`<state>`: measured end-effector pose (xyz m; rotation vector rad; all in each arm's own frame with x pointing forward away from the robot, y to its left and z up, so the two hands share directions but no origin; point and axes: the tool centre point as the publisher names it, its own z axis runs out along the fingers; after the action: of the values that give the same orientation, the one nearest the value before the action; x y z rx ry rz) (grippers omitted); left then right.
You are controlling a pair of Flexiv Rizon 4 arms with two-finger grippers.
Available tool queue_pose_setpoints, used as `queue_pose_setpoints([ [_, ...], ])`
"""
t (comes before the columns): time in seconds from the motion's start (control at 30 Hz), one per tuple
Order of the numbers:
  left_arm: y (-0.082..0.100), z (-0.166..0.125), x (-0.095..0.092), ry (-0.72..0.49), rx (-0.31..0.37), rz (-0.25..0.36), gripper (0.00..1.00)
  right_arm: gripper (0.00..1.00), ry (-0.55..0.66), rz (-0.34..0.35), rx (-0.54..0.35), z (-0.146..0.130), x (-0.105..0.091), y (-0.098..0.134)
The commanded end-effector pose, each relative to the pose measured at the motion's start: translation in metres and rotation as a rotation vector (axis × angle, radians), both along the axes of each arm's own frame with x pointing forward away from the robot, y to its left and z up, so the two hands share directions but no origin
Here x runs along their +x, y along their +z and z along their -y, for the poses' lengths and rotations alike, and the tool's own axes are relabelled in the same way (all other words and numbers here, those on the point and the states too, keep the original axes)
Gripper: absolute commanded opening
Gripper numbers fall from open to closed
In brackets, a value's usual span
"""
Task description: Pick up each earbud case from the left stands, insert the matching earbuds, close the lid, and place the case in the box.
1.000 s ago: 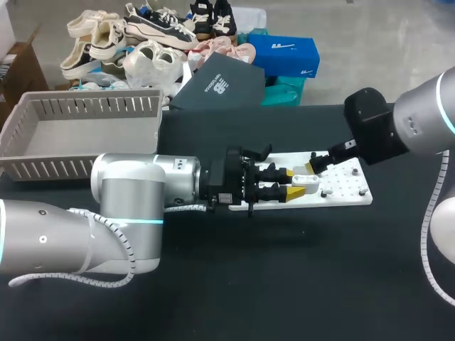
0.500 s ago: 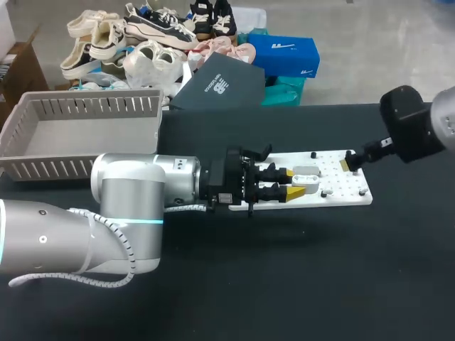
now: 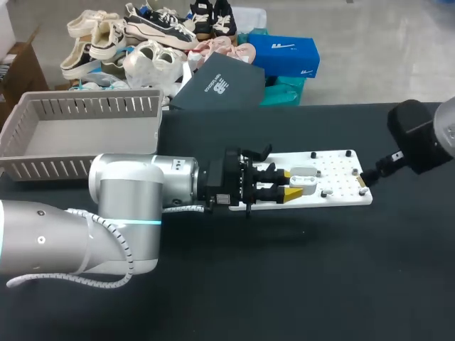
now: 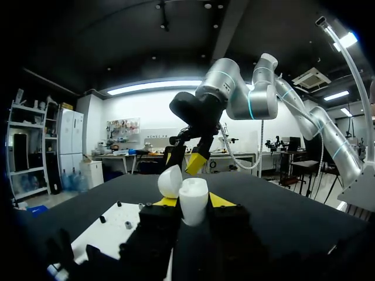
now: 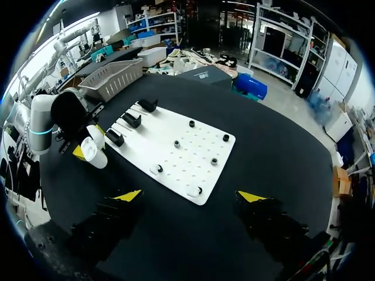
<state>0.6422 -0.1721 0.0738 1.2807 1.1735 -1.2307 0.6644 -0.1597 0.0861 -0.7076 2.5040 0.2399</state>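
Note:
My left gripper (image 3: 293, 185) is shut on a white earbud case (image 3: 303, 172), holding it over the white pegboard (image 3: 341, 186). In the left wrist view the case (image 4: 194, 199) stands upright between the yellow tips of that gripper (image 4: 193, 201), with its lid (image 4: 170, 181) swung open. My right gripper (image 3: 363, 178) hangs open and holds nothing at the board's right end. From its own camera the right gripper (image 5: 190, 196) looks down on the pegboard (image 5: 176, 153), the held case (image 5: 94, 151) and three black stands (image 5: 131, 120). Two small white pieces (image 5: 157, 169) sit on pegs near the board's close edge.
A grey slatted basket (image 3: 78, 131) stands at the table's back left, also seen in the right wrist view (image 5: 114, 76). Several short black pegs (image 5: 214, 160) stick up from the board. Black tabletop lies open in front of the board.
My right arm has drawn back to the right, from beside the held case to the board's right end. The left gripper and the case have stayed put.

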Motion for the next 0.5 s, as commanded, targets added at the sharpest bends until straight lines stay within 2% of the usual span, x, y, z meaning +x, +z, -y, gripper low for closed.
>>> queue_pose_setpoints([
  [0.03, 0.0, -0.008, -0.004, 0.003, 0.009, 0.0, 0.0, 1.0, -0.224, 0.194, -0.327, -0.002, 0.001, -0.008],
  [0.27, -0.002, -0.018, -0.006, 0.024, 0.015, -0.004, 0.0, 1.0, -0.205, 0.216, -0.408, -0.001, 0.003, -0.023],
  [0.5, -0.002, -0.023, -0.006, 0.038, 0.014, -0.003, 0.0, 1.0, -0.206, 0.216, -0.449, 0.001, 0.007, -0.034],
])
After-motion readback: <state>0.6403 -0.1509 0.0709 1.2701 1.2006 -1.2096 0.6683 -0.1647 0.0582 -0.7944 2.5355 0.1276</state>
